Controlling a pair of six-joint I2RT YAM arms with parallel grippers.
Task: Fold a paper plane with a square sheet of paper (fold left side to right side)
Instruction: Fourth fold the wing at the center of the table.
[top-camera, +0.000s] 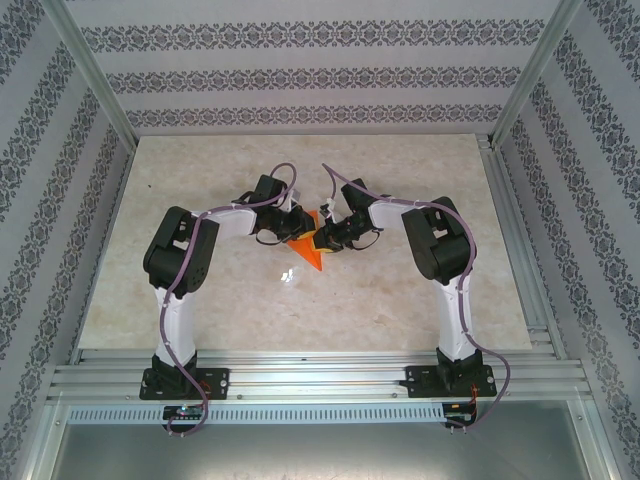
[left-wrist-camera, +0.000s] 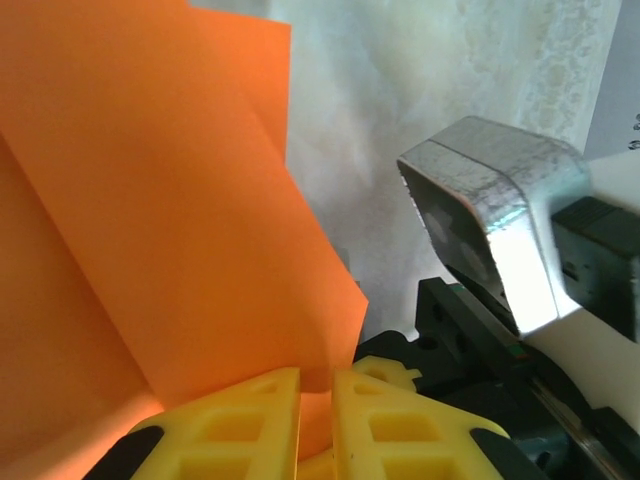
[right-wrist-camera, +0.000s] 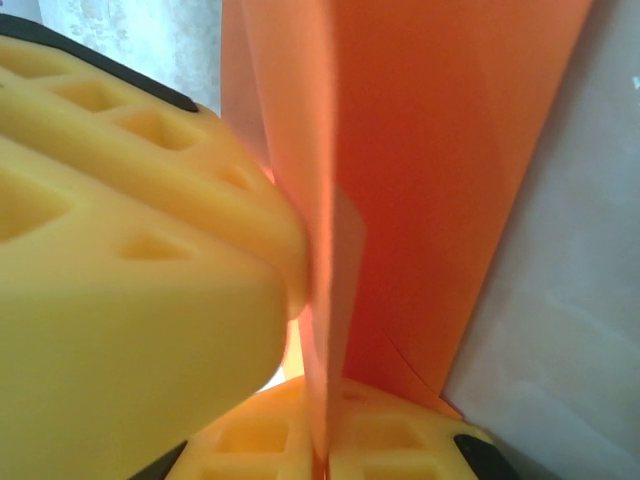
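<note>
Claws both clamp paper plane (top-camera: 308, 252): left gripper (left-wrist-camera: 316, 388) nearly closed on its edge, right gripper (right-wrist-camera: 325, 425) pinching folded layers. You see orange dart at centre of table (top-camera: 420, 300), tip toward 6 o'clock. Several folds look done; final creasing, release likely left.

Patterned walls (top-camera: 300, 60) surround a pale marbled table (top-camera: 220, 300) edged by aluminium rails (top-camera: 320, 372).

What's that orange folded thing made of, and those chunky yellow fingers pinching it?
The thin orange folded sheet looks like plain matte paper: it has sharp creases, and light glows through its layers. The yellow fingers look like moulded or printed plastic, possibly slightly rubbery, with a dull finish and hollow ribbed pockets. Their exact material cannot be told.
</note>
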